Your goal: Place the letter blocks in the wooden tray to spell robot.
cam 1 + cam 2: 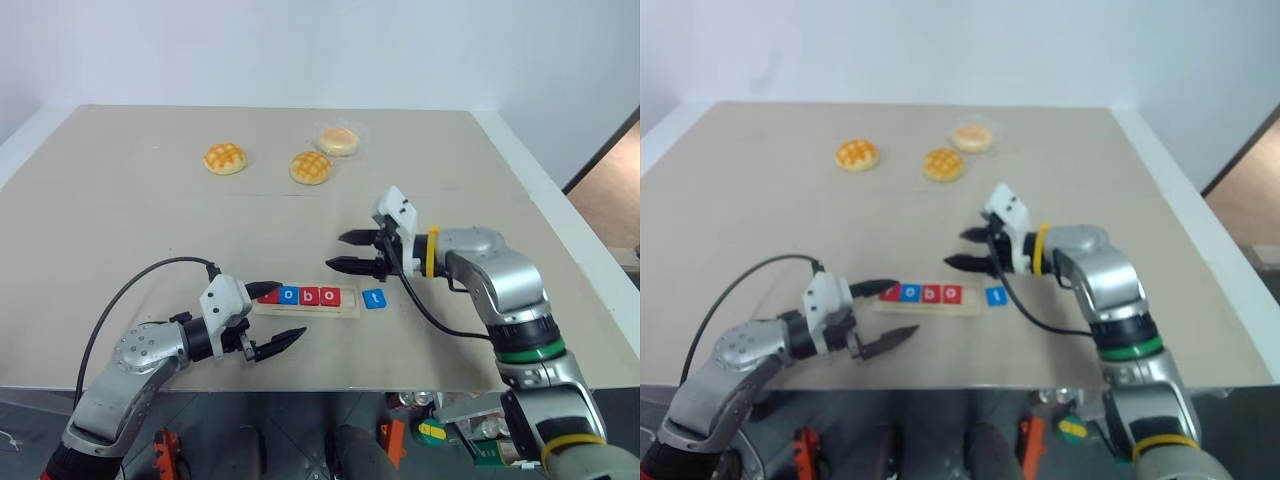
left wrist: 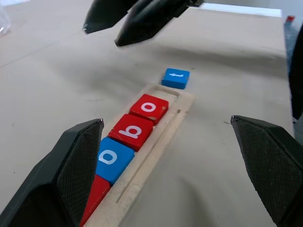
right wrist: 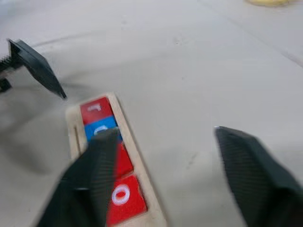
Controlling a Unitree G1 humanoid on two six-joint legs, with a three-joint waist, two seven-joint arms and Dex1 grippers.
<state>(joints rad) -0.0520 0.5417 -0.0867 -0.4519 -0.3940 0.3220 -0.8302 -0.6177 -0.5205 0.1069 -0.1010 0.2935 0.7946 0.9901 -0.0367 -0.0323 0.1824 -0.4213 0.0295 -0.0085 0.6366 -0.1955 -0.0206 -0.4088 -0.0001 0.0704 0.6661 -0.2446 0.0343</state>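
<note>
The wooden tray (image 1: 312, 312) lies near the table's front edge. In its slot stand a red r (image 2: 94, 194), a blue o (image 1: 289, 296), a red b (image 1: 309, 296) and a red o (image 1: 329, 296) in a row. A blue t block (image 1: 374, 298) lies on the table just off the tray's right end. My left gripper (image 1: 288, 312) is open at the tray's left end, one finger over the r, the other in front of the tray. My right gripper (image 1: 336, 250) hovers open and empty above and behind the tray's right end.
Two golden buns (image 1: 225, 158) (image 1: 311, 167) and a third in clear wrap (image 1: 338, 140) sit at the far middle of the table. The table's front edge (image 1: 330, 388) runs just below the tray. A black cable loops off my left wrist.
</note>
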